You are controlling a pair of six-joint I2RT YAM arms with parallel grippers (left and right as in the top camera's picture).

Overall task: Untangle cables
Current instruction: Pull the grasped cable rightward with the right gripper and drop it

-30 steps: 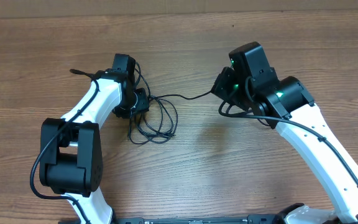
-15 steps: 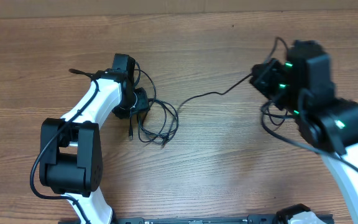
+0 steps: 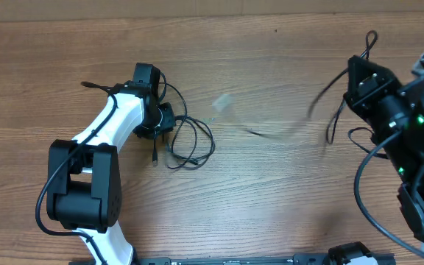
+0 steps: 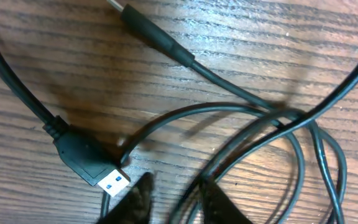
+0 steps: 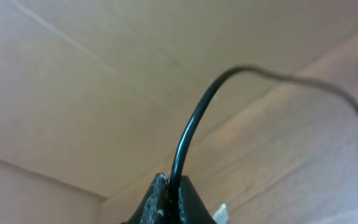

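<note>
Right gripper (image 5: 169,200) clamped tight on one black cable (image 5: 190,127), whose length trails blurred across the wooden table (image 3: 271,213). Left gripper (image 4: 176,202) sits low on the cable tangle (image 3: 190,143), jaws narrowly apart astride a strand beside a white-tipped USB plug (image 4: 95,165). Cannot tell whether the strand is pinched.

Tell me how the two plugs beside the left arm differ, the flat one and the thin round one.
The flat plug is wide and boxy with a white insert; the round plug is a slim cylinder ending in a metal pin. In the left wrist view the flat plug points lower right, the round plug upper left. Both are black, end thin black cords and lie on the wooden table.
</note>
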